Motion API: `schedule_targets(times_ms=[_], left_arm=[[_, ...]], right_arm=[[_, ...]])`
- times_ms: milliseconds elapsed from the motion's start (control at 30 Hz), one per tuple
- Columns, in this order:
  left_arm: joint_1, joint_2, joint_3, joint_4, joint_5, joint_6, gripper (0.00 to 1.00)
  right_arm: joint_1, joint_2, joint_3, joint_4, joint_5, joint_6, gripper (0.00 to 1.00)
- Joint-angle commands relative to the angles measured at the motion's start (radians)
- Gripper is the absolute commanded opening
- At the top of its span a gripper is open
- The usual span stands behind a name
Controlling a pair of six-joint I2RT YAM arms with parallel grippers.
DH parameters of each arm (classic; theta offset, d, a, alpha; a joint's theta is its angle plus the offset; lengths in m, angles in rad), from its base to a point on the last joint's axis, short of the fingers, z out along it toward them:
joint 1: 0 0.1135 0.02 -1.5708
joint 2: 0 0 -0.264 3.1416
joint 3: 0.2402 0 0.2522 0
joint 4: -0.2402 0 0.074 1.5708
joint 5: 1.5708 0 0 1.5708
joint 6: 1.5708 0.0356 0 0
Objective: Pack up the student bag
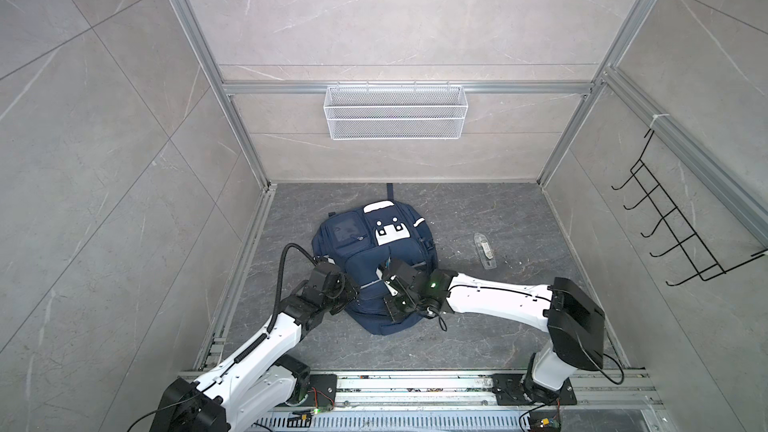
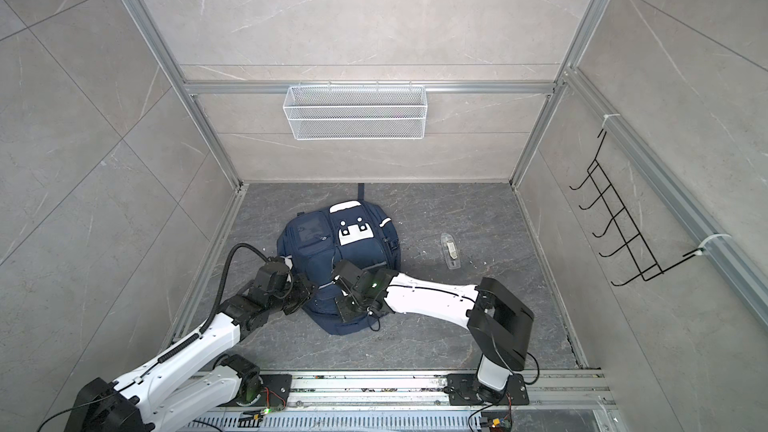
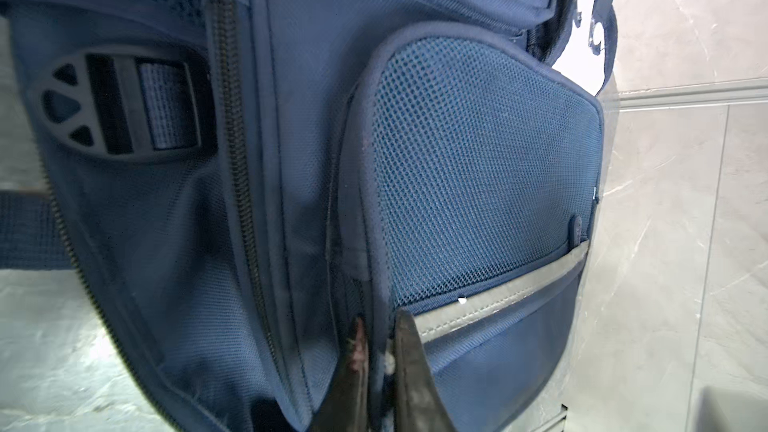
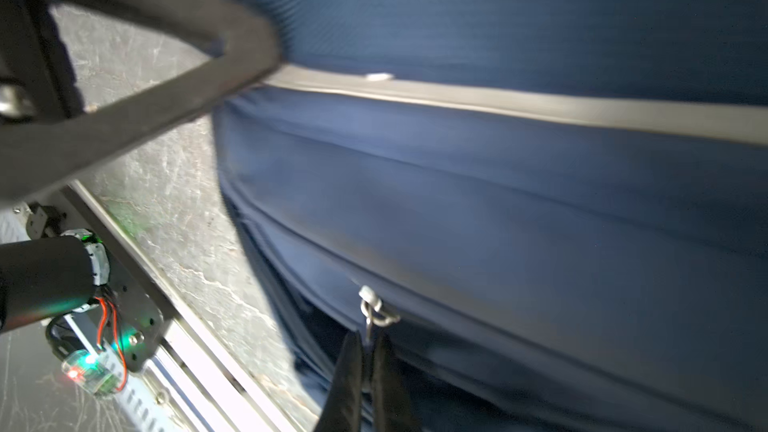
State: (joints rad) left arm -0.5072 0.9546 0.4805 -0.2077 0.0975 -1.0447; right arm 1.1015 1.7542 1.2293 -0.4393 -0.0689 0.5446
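Left arm (image 1: 253, 347) and right arm (image 1: 494, 295): white shells, black joints; left carries a black ribbed conduit (image 1: 279, 284); right shows a green LED (image 1: 433, 285); right gripper (image 4: 368, 338) black, tapered.

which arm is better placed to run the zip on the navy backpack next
Right: the right gripper, jaws shut on the small metal zip pull of the large navy-blue fabric backpack. The left gripper only pinches a fabric seam beside the blue mesh pocket, likely bracing.

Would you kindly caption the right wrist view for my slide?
The right hand shut on the zipper pull of the navy student bag.
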Motion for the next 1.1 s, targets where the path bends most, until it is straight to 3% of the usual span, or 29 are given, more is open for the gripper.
schedule_targets(times_ms=[0,133,333,467,800,1067], left_arm=[[-0.014,-0.005,0.029,0.074,-0.007,-0.004,0.0],[-0.015,-0.037,0.022,0.048,-0.011,-0.002,0.05],[-0.013,-0.104,0.067,-0.104,-0.086,0.07,0.34],[-0.001,-0.088,0.122,-0.175,-0.115,0.137,0.41],[0.052,0.087,0.22,-0.197,-0.086,0.25,0.42],[0.061,0.259,0.271,-0.064,0.064,0.279,0.41]], right_arm=[[0.044,0.077,0.093,0.053,-0.042,0.041,0.0],[0.048,0.133,0.158,0.049,-0.019,0.061,0.0],[0.035,0.063,0.079,0.065,0.02,0.071,0.0],[0.026,-0.005,0.002,0.054,0.028,0.07,0.0],[0.017,-0.166,-0.163,0.018,0.077,0.067,0.0],[-0.006,-0.212,-0.205,-0.003,0.053,0.059,0.0]])
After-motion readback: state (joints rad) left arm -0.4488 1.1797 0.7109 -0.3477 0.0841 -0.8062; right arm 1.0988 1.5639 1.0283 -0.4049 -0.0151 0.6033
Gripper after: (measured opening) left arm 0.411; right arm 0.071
